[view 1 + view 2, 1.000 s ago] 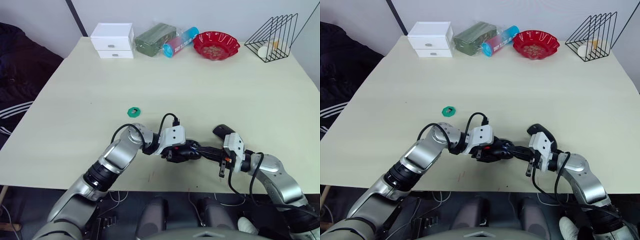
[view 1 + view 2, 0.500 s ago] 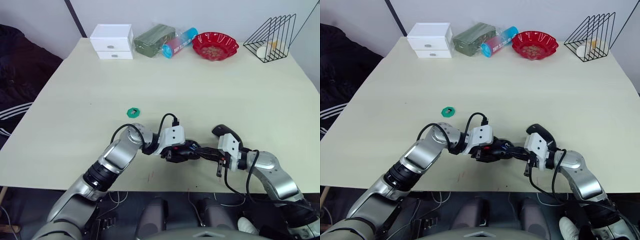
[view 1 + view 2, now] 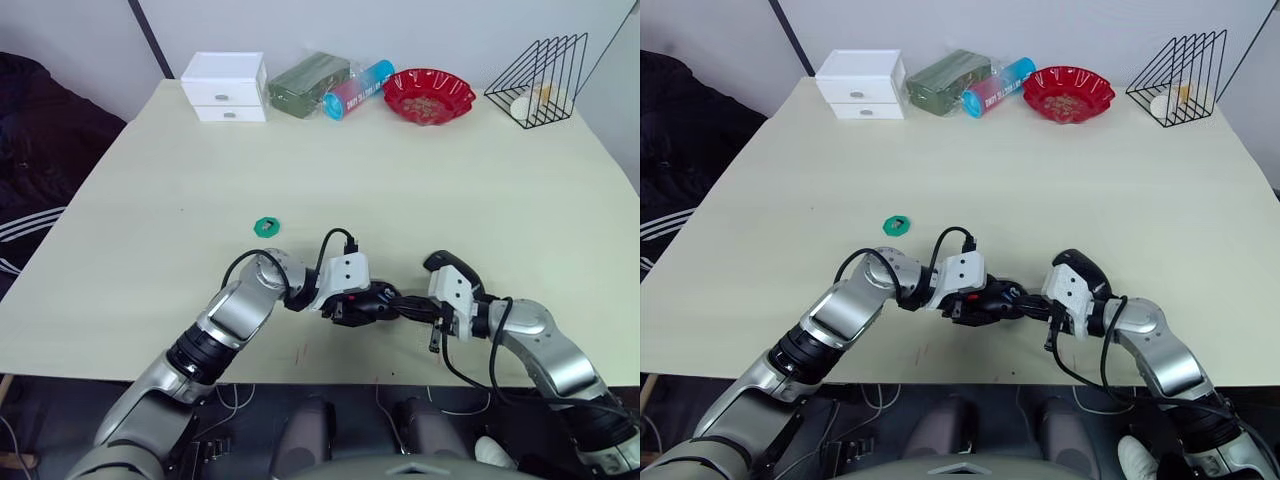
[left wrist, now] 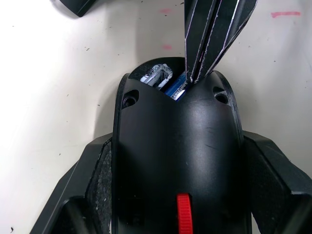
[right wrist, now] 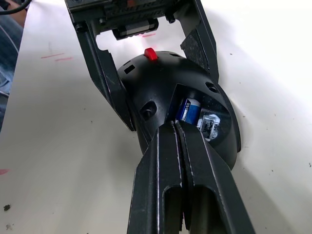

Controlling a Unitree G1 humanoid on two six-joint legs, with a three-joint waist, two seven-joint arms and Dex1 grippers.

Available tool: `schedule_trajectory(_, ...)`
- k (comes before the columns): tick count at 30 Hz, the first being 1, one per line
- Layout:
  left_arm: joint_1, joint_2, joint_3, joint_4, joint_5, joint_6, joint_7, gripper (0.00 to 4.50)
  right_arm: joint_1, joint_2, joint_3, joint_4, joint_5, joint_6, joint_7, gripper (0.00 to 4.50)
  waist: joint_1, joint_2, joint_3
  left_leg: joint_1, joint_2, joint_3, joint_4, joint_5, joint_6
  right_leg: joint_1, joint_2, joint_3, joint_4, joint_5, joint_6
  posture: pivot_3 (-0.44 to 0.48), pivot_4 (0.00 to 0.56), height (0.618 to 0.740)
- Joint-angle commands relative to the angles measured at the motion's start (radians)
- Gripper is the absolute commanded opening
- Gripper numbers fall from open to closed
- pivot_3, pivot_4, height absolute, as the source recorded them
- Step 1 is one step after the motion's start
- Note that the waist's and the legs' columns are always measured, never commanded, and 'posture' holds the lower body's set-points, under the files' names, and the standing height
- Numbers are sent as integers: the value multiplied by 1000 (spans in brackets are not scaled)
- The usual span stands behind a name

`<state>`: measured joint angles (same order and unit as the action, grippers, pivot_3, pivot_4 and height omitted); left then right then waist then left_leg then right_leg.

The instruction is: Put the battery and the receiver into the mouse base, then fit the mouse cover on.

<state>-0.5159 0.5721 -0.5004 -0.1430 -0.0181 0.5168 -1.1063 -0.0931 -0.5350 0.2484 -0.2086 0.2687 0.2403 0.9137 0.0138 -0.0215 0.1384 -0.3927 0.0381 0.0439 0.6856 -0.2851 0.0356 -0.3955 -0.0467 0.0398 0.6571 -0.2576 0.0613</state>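
I am near the end of the loading step. My left hand [image 3: 372,303] clamps the mouse base [image 5: 180,105] by its two sides, low and centre in the head view, close to the near edge of the surface [image 3: 400,180]. My right hand [image 5: 179,141] has its fingers pressed together with nothing between them, the tips poking into the open compartment at the base's rear. In there I see the blue battery [image 5: 187,109] and, just beside it, a silvery piece that I take for the receiver [image 5: 209,125]; whether both are fully seated I cannot tell.

Next I judge I must draw the right hand out and fetch the mouse cover [image 3: 446,264], which lies just beyond my right wrist, then lower it onto the base.

The base's long axis runs left to right across the head view, the red scroll wheel [image 5: 151,53] end toward my left wrist, the open end toward my right hand.
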Motion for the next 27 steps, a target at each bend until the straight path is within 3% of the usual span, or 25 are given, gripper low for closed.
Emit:
schedule_trajectory(1, 15, 5, -22, 4, 19, 6, 2, 2946, 39, -25, -49, -14, 21, -38, 23, 17, 0, 0, 0, 0, 0, 0, 0, 0, 0, 0, 0, 0, 0, 0, 0, 0, 150, 740)
schedule_trajectory(14, 2, -1, -19, 24, 18, -4, -3, 2946, 219, -55, -270, -136, 177, -154, 66, 17, 0, 1, 1, -2, 0, 1, 0, 0, 0, -1, 0, 0, 0, 0, 1, 0, 150, 740)
schedule_trajectory(17, 1, -1, -18, 29, 19, -8, -3, 2946, 297, 0, -373, -130, 263, -320, 128, 17, 3, 2, 2, -2, 0, 0, 0, 0, 0, -1, 0, 0, 0, 0, 0, 0, 150, 740)
schedule_trajectory(24, 0, 0, -16, 34, 21, -26, -7, 2946, 397, -106, -536, -62, 391, -249, 243, 17, 1, 3, 2, -2, 0, 2, 1, 0, 0, -1, 0, 2, -1, -1, 0, 0, 150, 740)
schedule_trajectory(27, 0, 0, -16, 36, 23, -29, -8, 2946, 423, -153, -637, 16, 447, -223, 307, 770, 1, 3, 2, -2, 0, 2, 0, 0, 0, -1, 0, 2, -1, 0, 0, 0, 150, 740)
